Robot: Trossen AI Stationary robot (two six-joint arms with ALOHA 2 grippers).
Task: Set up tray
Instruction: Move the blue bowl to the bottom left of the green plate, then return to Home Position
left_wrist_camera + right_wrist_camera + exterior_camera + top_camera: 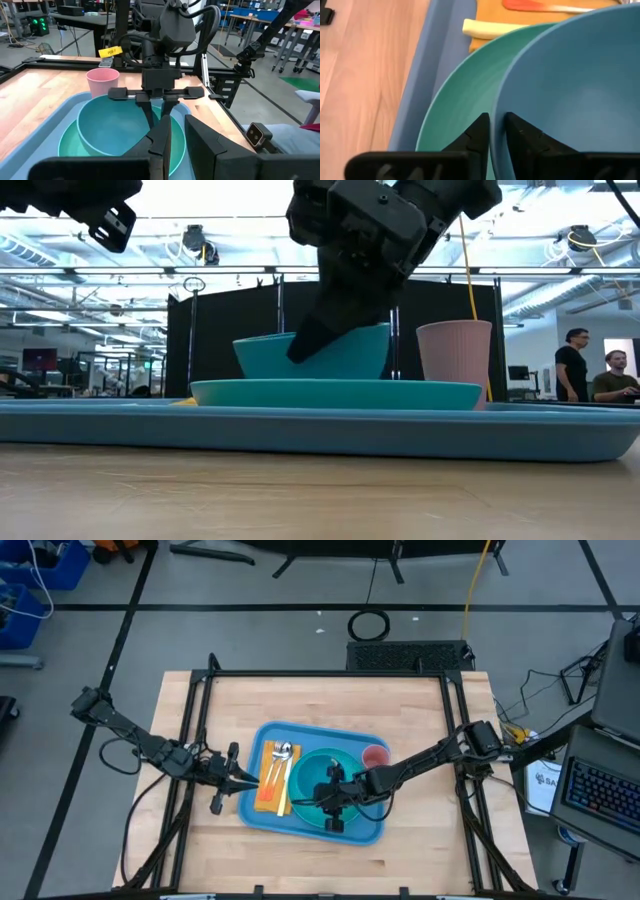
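The light-blue tray lies mid-table. On it rests a teal plate, and a blue-teal bowl stands in the plate. My right gripper reaches over the tray from the right and is shut on the bowl's near rim. In the low view the bowl shows above the plate, its rim a little higher on the cup side. My left gripper hovers at the tray's left edge, by the yellow-orange napkin. It is open, holds nothing, and points toward the bowl. My right gripper pinches the bowl's rim on its near side. One finger is outside the wall and the other finger is inside. The fingers come from above, slanting down. The bowl's base is hidden behind the plate's rim.
A pink cup stands in the tray's far right corner. Cutlery lies on the napkin in the tray's left part. Black frame rails run along the table's left, right and far sides. People show in the room beyond.
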